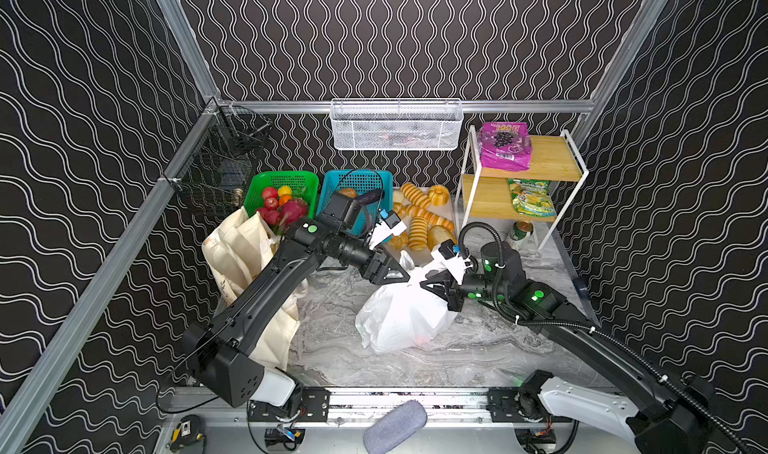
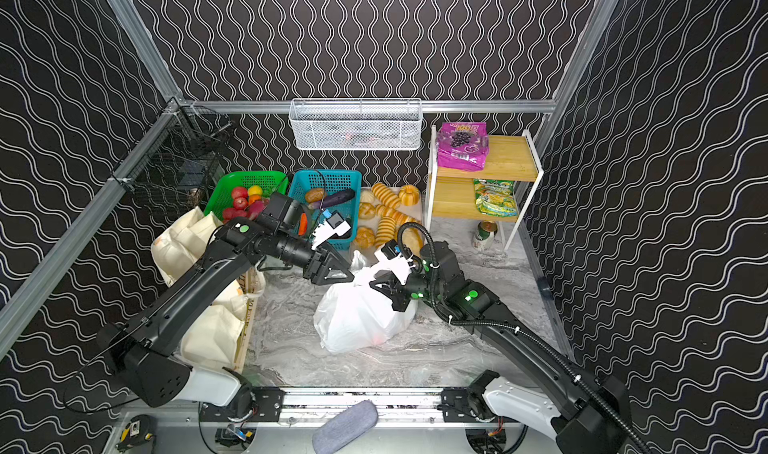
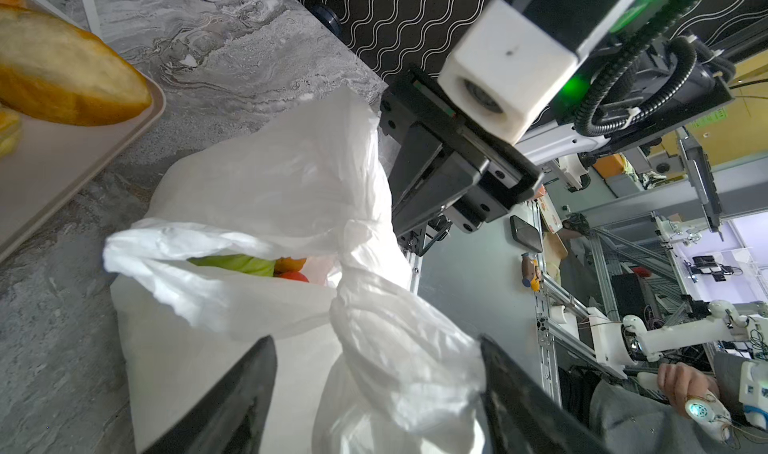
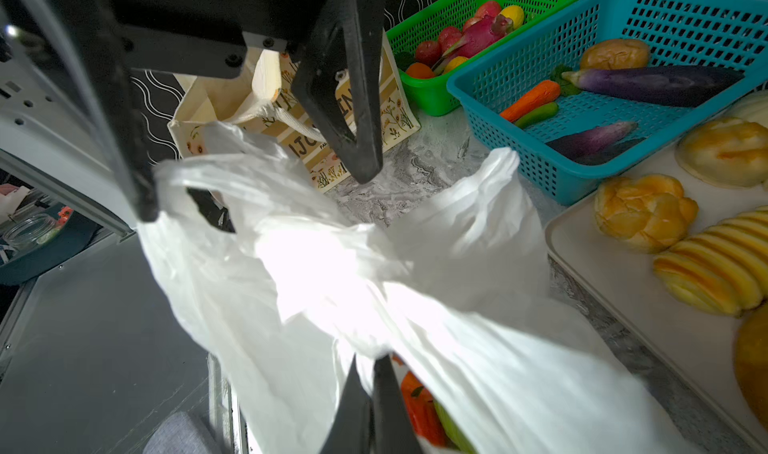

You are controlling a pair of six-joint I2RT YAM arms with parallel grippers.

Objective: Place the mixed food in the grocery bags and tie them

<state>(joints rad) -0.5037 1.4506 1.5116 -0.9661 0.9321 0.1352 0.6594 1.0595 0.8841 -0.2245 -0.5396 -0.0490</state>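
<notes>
left gripper (image 3: 376,342): fingers (image 3: 245,389) stood wide apart either side of the twisted handle strand, no squeeze on it. Probably spread so as to clear the plastic without dragging the twist loose.
right gripper (image 4: 370,364): fingers (image 4: 386,406) pressed flat together on a bunch of handle film. That pinch likely kept tension on the twist.
tip positions: left at 11 o'clock of the bag body, right at 1 o'clock, nearly nose to nose over its top.
twist (image 3: 361,273): handles crossed and wound. Looked loose; couldn't tell if a real knot.
white plastic bag (image 1: 399,323): sat mid-table, slumped, mouth partly gaping.
bagged food (image 3: 245,265): green and orange-red pieces showed through the gap.
canvas tote (image 1: 237,248): at 9 o'clock of the bag, under the left arm, handles untied, contents hidden.
not yet bagged: purple grape packet (image 1: 504,146) on the shelf (image 1: 552,157) at 1 o'clock, green-yellow snack packet (image 1: 532,198) one tier down, drink can (image 1: 521,231) on the table below, carrot (image 4: 532,98) in the teal basket (image 1: 386,177) at 12.
step: judged mid-tie on the plastic bag.
risk: thin film, slack twist; likely to unwind if the right pinch eased early.
</notes>
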